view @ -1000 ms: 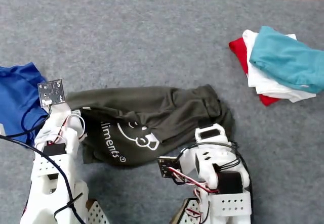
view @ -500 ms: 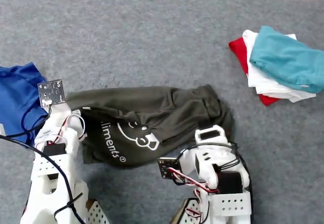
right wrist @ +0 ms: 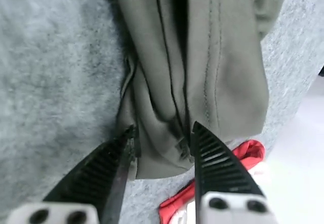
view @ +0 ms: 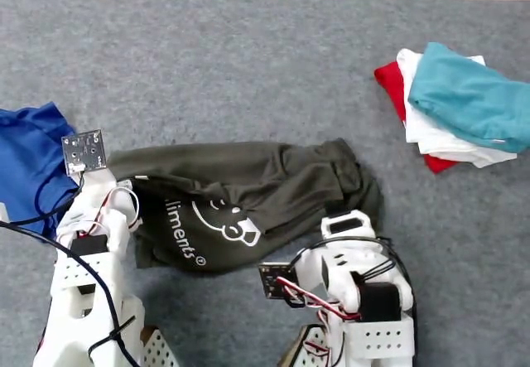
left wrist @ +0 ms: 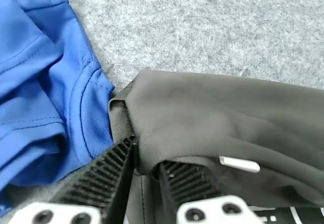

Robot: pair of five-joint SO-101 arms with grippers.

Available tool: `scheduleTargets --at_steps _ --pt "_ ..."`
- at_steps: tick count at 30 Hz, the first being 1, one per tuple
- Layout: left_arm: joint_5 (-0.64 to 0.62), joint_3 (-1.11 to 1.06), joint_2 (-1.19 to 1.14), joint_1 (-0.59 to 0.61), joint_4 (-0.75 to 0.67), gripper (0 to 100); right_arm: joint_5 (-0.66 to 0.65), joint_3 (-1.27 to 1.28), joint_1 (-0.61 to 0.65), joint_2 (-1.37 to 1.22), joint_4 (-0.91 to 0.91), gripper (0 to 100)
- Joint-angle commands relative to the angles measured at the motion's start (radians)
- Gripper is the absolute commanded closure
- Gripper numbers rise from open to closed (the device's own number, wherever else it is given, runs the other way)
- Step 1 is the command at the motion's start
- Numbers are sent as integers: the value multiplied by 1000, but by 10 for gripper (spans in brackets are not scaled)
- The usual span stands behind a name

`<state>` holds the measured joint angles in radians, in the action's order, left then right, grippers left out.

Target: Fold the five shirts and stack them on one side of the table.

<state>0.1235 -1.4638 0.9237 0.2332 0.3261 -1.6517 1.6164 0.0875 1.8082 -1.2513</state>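
1. A grey carpeted bench carried five shirts, with two white robot arms at its near edge.
2. A dark olive shirt lay crumpled across the middle of the bench, close to the near edge, its white print facing up.
3. The left tool was pinching a fold of the olive shirt at the end beside a rumpled blue shirt, which lay at the left edge.
4. The right tool was open around the bunched hem at the olive shirt's other end.
5. Near the right edge lay a stack: a red shirt lowest, a white shirt on it, and a teal shirt on top.
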Motion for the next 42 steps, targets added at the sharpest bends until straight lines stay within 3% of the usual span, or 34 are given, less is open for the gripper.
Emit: scheduleTargets --at_steps 1,5,15,25,36,42 --pt "-3 6 4 -14 -18 980 -3 -71 -42 108 -6 829" --pt "-3 6 4 -14 -14 980 -3 -128 -48 108 -80 829" --pt "-3 5 4 -14 -11 980 -6 -108 -47 90 21 829" --pt "-3 5 4 -14 -17 980 18 -363 -47 -429 31 829" --pt "-3 8 4 -14 -18 979 18 -229 25 -386 123 829" --pt "34 5 4 -15 -14 981 54 -295 36 -541 97 829"
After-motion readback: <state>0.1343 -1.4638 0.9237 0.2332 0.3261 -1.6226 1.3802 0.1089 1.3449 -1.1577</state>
